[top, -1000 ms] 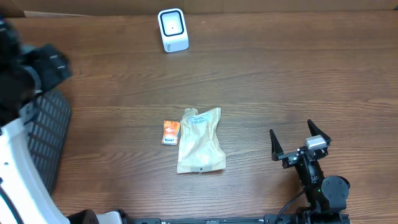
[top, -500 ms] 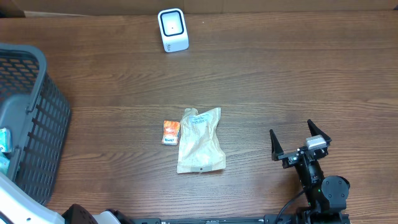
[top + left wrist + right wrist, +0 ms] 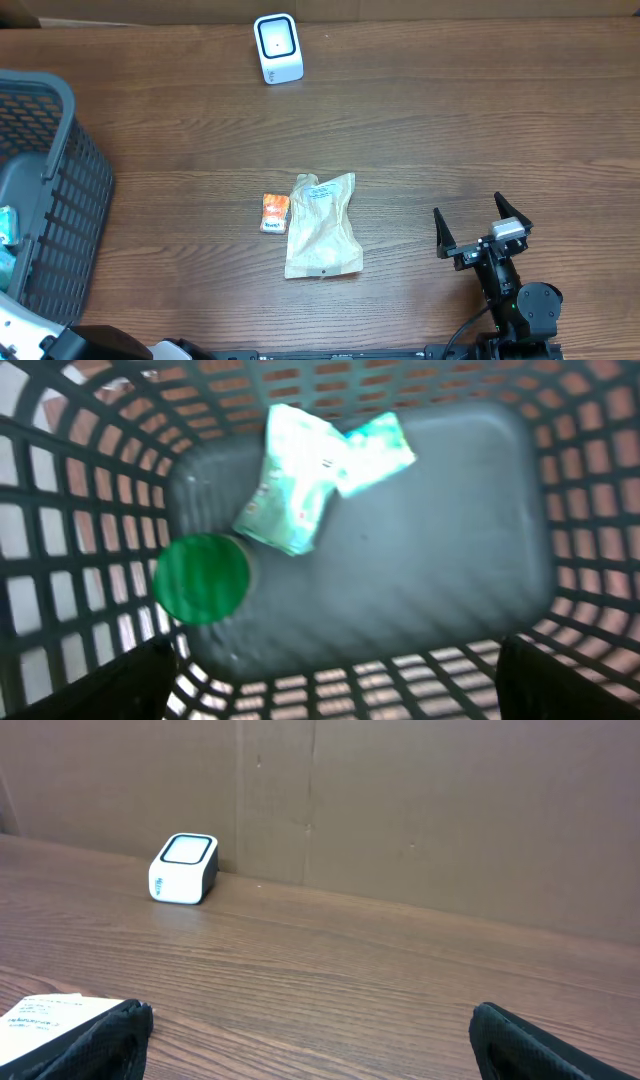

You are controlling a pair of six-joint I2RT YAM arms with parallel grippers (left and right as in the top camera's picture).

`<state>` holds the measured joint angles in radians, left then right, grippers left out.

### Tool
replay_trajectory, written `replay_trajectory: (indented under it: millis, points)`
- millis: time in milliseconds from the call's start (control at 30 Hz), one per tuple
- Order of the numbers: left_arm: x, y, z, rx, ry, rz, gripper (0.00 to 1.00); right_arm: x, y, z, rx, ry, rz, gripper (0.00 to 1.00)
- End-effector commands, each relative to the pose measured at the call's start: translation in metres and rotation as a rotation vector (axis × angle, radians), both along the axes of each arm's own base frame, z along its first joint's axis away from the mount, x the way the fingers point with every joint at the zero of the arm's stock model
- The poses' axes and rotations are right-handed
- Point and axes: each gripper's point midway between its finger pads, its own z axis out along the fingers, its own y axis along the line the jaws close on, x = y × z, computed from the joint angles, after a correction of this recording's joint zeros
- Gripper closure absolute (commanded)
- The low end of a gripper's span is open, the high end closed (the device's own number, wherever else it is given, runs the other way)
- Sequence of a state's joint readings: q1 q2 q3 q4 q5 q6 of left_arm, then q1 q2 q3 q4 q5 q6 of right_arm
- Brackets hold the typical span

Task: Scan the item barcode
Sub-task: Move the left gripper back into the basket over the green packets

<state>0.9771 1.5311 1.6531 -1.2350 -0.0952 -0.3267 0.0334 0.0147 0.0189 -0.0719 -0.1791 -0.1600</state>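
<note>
Brown wood grain covers the one table [image 3: 450, 120] in the overhead view. On it lie two loose items: one small orange packet [image 3: 274, 212] and, just to its right and about touching it, one crumpled tan pouch [image 3: 322, 228], both near the middle. The pouch bears a white label near its top and the packet some print, both too small to read. One white scanner [image 3: 278, 47] stands at the far edge, well apart from the items, with bare table between. One grey mesh basket [image 3: 60, 190] sits at the left edge, with something teal showing inside it. The right gripper [image 3: 470, 222] rests low on the right, its two fingers spread wide and holding nothing. Only part of the left arm [image 3: 25, 325] shows, in the bottom left corner.

The left wrist view looks straight down into the basket [image 3: 420, 550]. On its grey floor lie two teal-and-white packets [image 3: 290, 490], overlapping, and one round green lid [image 3: 200, 578] touching the lower packet; the print is blurred. The left gripper [image 3: 335, 660] has its fingers [image 3: 110, 685] wide apart in the bottom corners, empty.

The right wrist view shows the scanner [image 3: 184, 868] far off before a plain cardboard wall [image 3: 450, 810]. A corner of the pouch's label [image 3: 40, 1012] shows at lower left, its lines unreadable. The right gripper [image 3: 310, 1020] stands wide open, nothing between its fingers [image 3: 545, 1040].
</note>
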Motion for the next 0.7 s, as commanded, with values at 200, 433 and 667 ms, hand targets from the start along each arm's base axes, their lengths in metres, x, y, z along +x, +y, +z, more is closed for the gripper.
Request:
replay_trajectory:
  millis: [200, 433, 667]
  points:
    - [0.001, 0.021, -0.058, -0.089, 0.154, -0.129, 0.19, 0.000, 0.000, -0.002, 0.006, -0.003, -0.002, 0.00]
    - [-0.002, 0.038, -0.076, -0.082, 0.220, -0.103, 0.22, 0.000, -0.001, -0.002, 0.006, -0.003, -0.003, 0.00]
    - [0.002, 0.052, -0.080, -0.046, 0.220, -0.089, 0.22, 0.000, 0.000, -0.002, 0.006, -0.003, -0.002, 0.00]
